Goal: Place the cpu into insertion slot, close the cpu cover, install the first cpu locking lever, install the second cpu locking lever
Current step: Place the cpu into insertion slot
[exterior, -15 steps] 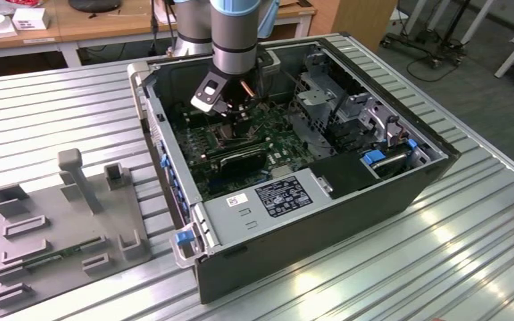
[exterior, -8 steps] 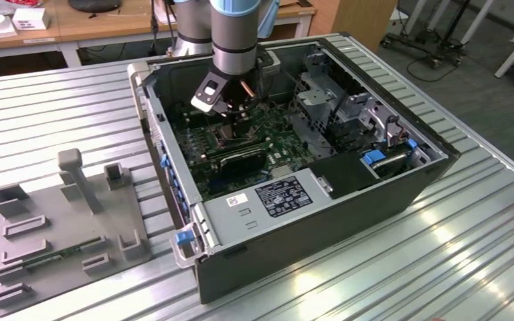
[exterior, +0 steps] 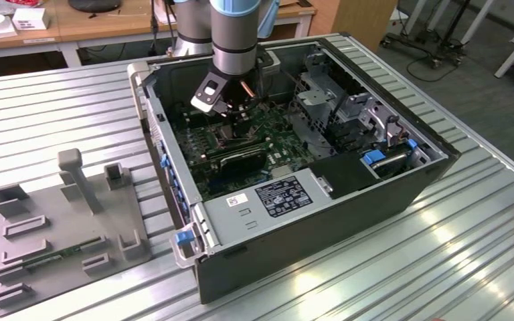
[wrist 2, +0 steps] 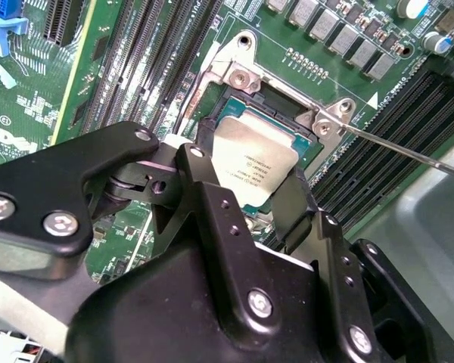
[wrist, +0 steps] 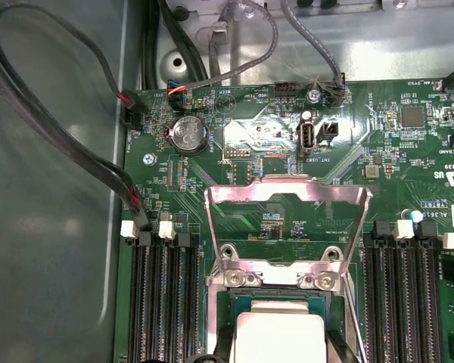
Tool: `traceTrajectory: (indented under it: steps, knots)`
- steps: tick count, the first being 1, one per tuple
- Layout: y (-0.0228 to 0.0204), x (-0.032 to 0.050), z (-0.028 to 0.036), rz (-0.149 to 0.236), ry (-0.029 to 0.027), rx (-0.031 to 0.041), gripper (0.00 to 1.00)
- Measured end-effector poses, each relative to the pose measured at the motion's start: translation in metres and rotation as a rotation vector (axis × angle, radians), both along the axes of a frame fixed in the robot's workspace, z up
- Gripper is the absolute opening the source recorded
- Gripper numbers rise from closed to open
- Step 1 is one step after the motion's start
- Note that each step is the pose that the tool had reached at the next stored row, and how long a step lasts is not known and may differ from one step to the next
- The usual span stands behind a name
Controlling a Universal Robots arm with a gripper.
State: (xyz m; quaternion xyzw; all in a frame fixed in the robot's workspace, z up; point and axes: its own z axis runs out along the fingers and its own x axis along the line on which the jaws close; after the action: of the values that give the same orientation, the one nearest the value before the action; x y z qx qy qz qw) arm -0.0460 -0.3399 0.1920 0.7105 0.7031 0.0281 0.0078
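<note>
The cpu [wrist 2: 251, 155], a square chip with a dull silver top, lies level in the insertion slot [wrist 2: 231, 106] on the green motherboard; whether it is fully seated cannot be told. My gripper [wrist 2: 246, 172] reaches down into the open computer case [exterior: 347, 200], its black fingers [wrist 2: 204, 170] pressed against two opposite edges of the chip. In the first wrist view the cpu [wrist: 280, 333] shows below the cpu cover [wrist: 234, 193], a silvery frame plate that stands swung up and open behind the slot [wrist: 228, 318]. A thin metal lever rod [wrist 2: 408, 151] sticks out beside the socket, unlatched.
Long black memory slots [wrist: 163, 302] run on both sides of the socket. Black cables [wrist: 60, 144] loop along the case wall. A drive cage [exterior: 328, 107] and a power supply [exterior: 275, 197] crowd the case. A grey fixture plate [exterior: 61, 227] lies on the metal table.
</note>
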Motion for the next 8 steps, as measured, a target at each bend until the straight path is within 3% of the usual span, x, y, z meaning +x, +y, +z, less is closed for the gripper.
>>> traceTrajectory:
  steps: [8]
  knots:
    - [0.0,-0.0011,-0.0007,0.0,0.0001,-0.0001,0.54]
